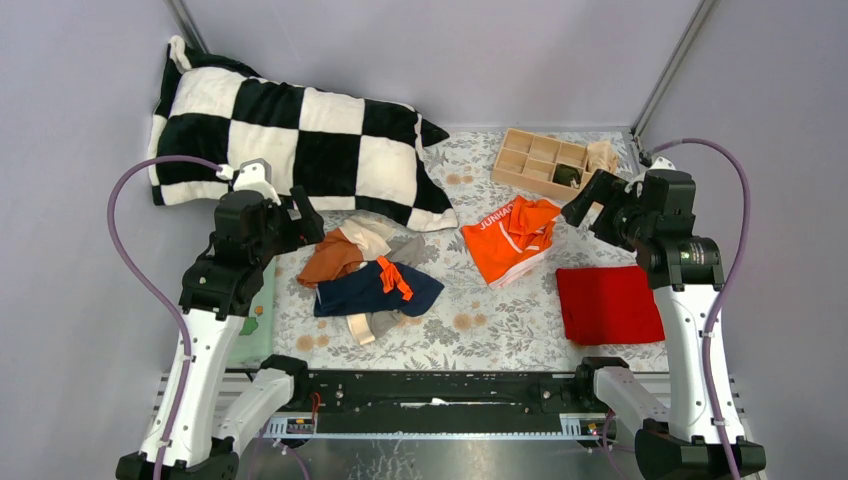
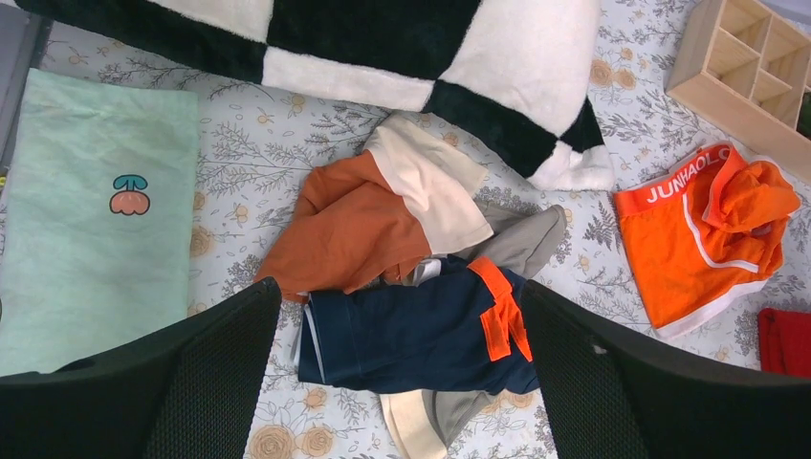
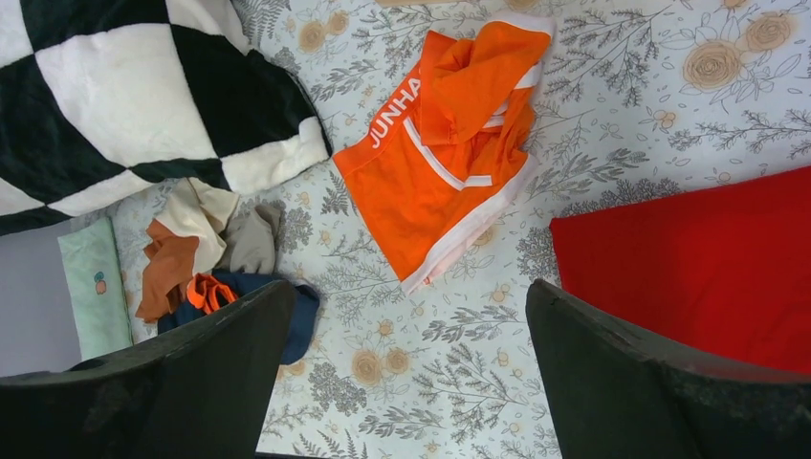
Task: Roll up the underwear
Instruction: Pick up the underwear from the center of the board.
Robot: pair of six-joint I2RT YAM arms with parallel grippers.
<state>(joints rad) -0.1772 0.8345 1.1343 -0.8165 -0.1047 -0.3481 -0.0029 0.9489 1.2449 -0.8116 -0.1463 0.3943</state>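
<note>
Hovering above underwear (image 1: 372, 288), left tool (image 1: 303, 222) wide, right tool (image 1: 583, 205) wide

This is a robot test room made to look like a bed: plain grey walls (image 1: 70, 100), metal poles (image 1: 672, 70), a flowered sheet (image 1: 480, 320) and a pillow (image 1: 300, 130).

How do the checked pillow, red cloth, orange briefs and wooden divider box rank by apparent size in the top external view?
1. Black-and-white checked pillow, clearly largest.
2. Red cloth and orange briefs: too alike to rank.
3. Wooden divider box, slightly smaller, though it sits farther from the camera.
</note>
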